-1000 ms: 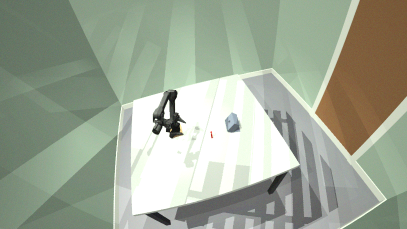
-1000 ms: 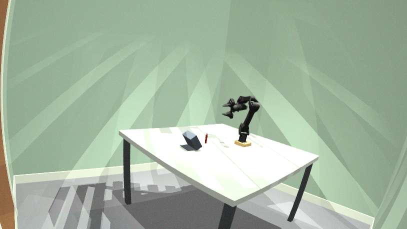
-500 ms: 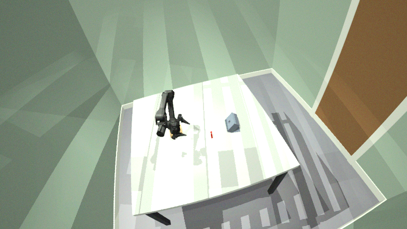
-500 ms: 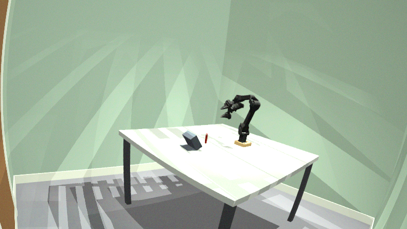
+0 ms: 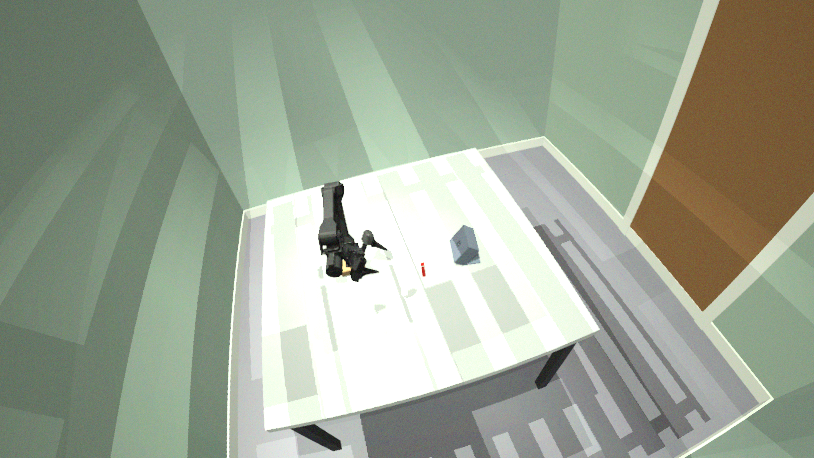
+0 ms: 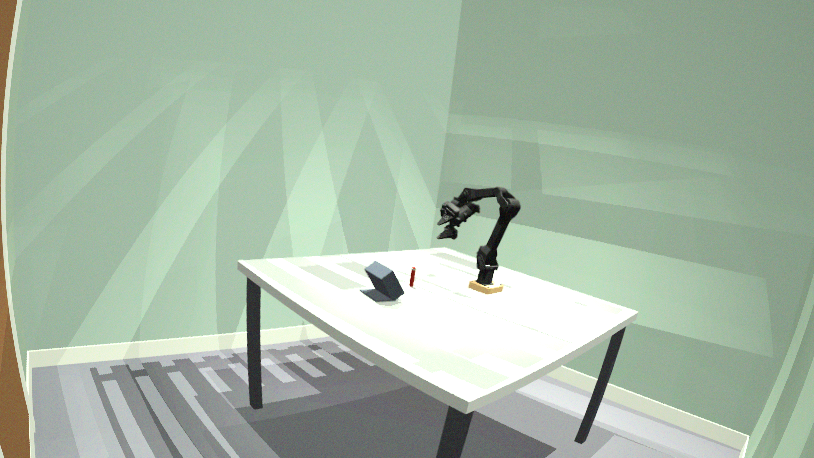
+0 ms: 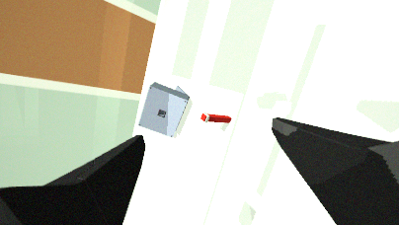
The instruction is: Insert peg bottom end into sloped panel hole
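Note:
A red peg (image 5: 423,271) (image 6: 412,277) (image 7: 220,118) stands upright on the table, with a thin pale band near its top end. A blue-grey block with a sloped panel (image 5: 465,246) (image 6: 384,281) (image 7: 159,101) stands beyond the peg, seen from the arm. Its face has one dark, square-looking hole (image 5: 458,243) (image 7: 162,113). My gripper (image 5: 383,262) (image 6: 438,229) (image 7: 207,132) is wide open and empty. It hangs well above the table, between the arm's base and the peg. In the wrist view the peg appears between the two fingers but far below them.
The white table (image 5: 364,364) (image 6: 432,353) carries the arm on a tan base (image 6: 485,287). The sloped block stands close to the peg. The table's far edge lies beyond the block, with a brown wall panel (image 5: 734,165) (image 7: 64,44) further off.

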Available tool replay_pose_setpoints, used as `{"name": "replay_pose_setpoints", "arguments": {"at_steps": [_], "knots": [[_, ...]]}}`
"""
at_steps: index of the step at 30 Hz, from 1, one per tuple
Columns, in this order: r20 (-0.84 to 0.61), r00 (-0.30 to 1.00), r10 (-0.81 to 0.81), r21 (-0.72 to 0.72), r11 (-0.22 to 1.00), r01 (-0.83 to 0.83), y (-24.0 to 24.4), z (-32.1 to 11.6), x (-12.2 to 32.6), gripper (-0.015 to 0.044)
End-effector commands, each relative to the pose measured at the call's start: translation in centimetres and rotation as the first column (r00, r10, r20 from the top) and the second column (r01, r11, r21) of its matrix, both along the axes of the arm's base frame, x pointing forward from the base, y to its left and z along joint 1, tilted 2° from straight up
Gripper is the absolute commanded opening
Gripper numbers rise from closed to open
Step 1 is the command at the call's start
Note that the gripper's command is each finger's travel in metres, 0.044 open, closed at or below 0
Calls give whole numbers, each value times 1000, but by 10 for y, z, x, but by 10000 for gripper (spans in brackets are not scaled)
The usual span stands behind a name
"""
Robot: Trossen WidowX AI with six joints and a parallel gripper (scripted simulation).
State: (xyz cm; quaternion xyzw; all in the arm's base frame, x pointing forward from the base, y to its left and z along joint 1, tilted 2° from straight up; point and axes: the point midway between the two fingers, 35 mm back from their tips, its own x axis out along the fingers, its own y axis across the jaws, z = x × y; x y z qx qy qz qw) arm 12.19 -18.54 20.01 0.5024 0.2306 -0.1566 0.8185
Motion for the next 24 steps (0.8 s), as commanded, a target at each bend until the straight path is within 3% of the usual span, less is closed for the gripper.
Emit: {"name": "replay_pose_setpoints", "arguments": {"at_steps": [1, 24], "knots": [[-36, 999, 37, -6, 999, -37, -1, -1, 5, 440], [-260, 921, 290, 18, 955, -296, 6, -27, 40, 440]]}}
